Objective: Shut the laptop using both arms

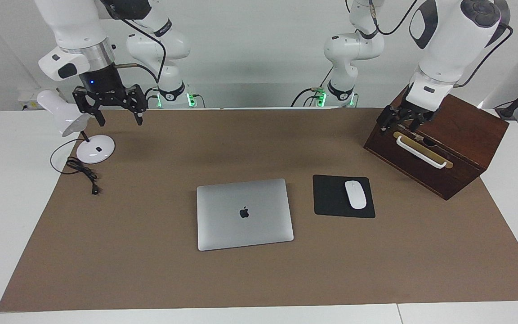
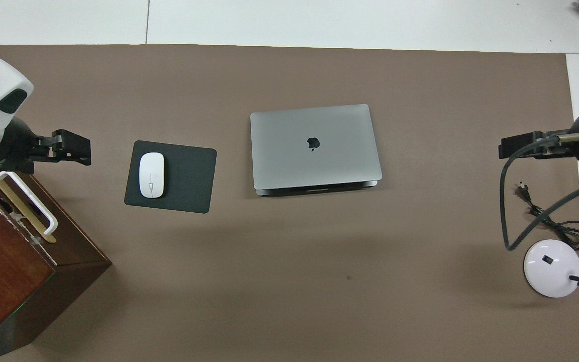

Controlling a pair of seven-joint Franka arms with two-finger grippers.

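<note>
Lying flat at the middle of the brown mat [image 1: 106, 252], the laptop [image 1: 244, 213] is seen in the facing view with its lid already down, so the closing looks done. The left gripper [image 1: 404, 122] is held spread and empty above the wooden box [image 1: 466, 130], near its white handle [image 1: 421, 152]. The right gripper [image 1: 117, 118] is hung wide open over the mat beside the desk lamp [image 1: 92, 148], clear of everything.

From overhead, the laptop [image 2: 314, 146] is shown just beside the mouse pad [image 2: 171, 176], which carries the white mouse [image 2: 151, 175]. Both arms are kept well apart from it, the left one still moving.
</note>
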